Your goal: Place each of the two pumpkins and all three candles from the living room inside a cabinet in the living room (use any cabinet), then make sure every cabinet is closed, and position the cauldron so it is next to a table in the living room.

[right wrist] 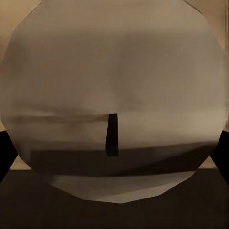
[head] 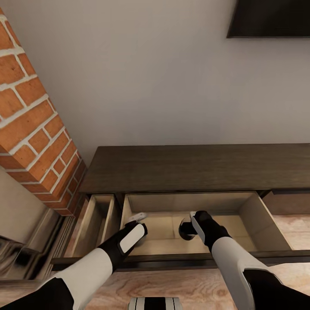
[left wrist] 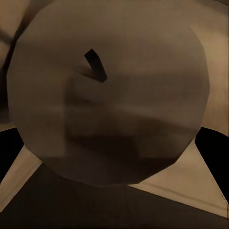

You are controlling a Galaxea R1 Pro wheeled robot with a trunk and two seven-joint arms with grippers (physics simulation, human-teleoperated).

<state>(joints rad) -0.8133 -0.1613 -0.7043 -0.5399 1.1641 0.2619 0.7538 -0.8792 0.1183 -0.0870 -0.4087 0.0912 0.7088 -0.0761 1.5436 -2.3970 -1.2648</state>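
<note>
The dark-brown cabinet [head: 193, 168] stands against the wall with its wide drawer [head: 193, 201] pulled out below me. Both my arms reach down into that drawer. My left gripper [head: 135, 217] is at the drawer's left end, and the left wrist view shows a greyish candle [left wrist: 114, 105] with a short dark wick held close between its fingers. My right gripper [head: 189, 226] is near the drawer's middle, shut on a second candle [right wrist: 114, 86], which appears as a dark round shape [head: 186, 229] over the drawer floor. Pumpkins, cauldron and table are out of view.
A narrow drawer [head: 92, 219] to the left also stands open. A red brick column [head: 30, 120] rises at the left with a grey ledge [head: 21, 254] below it. A dark screen [head: 269, 17] hangs at upper right. Pale wood floor [head: 193, 288] lies in front.
</note>
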